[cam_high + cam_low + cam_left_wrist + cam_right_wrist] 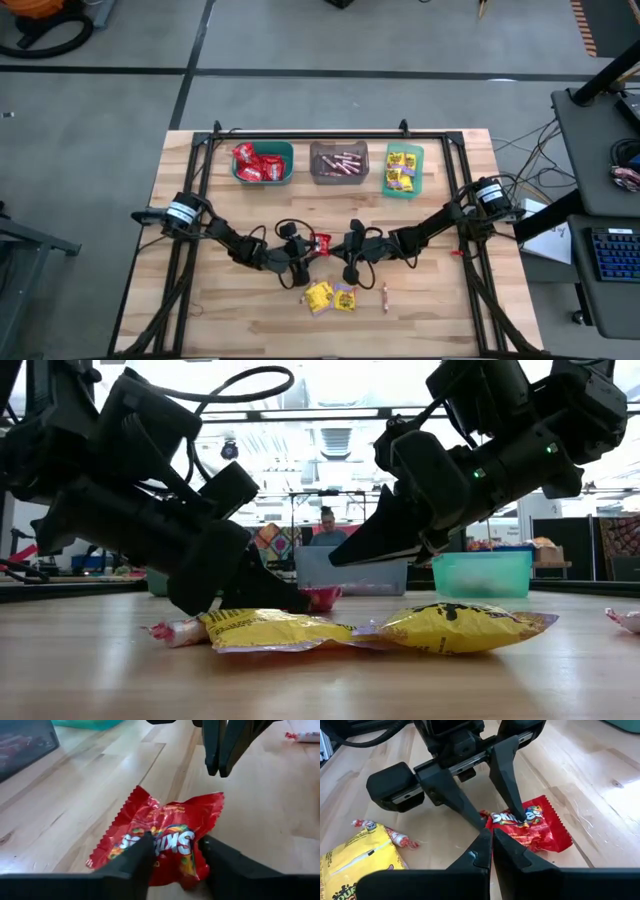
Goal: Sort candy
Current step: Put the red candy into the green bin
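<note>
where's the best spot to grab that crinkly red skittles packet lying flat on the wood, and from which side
Probably across the puffy middle of the red Skittles packet, coming from above. It lies flat on the wooden table, so its thin edges offer little to pinch, while the crumpled centre rises enough for fingers. The left gripper already straddles that part, jaws either side of the logo; the right gripper is shut beside it.

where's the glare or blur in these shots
Low view: bright backlight from the room leaves both arms as dark silhouettes, background soft. Left wrist view: the left tool is blurred up close and the red packet shows glossy highlights. Right wrist view: bright sheen on the table.
</note>
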Motion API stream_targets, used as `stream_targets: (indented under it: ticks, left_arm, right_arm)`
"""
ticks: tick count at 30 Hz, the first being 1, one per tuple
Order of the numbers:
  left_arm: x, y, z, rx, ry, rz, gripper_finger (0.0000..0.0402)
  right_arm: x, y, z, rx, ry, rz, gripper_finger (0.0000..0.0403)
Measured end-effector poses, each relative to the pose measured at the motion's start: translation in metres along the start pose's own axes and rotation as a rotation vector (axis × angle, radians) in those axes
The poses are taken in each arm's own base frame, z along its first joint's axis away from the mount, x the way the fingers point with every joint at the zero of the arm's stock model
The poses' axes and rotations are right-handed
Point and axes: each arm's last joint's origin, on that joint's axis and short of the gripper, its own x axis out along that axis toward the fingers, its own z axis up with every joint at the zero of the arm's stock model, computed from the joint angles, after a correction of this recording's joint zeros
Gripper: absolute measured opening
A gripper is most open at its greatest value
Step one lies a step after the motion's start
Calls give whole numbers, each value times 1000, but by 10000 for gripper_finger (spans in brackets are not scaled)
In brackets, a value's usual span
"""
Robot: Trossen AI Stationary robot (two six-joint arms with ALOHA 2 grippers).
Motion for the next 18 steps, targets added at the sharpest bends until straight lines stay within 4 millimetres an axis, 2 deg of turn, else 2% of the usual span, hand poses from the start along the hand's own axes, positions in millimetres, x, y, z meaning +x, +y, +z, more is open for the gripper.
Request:
stream_targets:
  ticks: [8, 12, 18]
  left_arm:
    - [-2, -2, 3, -13, -10, -16, 12]
    - [-6, -3, 8, -7, -11, -29, 8]
    - [-18, -4, 30, 2, -40, -43, 2]
  right_arm:
    - [0, 0, 0, 8, 2, 8, 9]
    - [-3, 2, 6, 14, -11, 31, 8]
    - [-12, 4, 20, 12, -30, 37, 9]
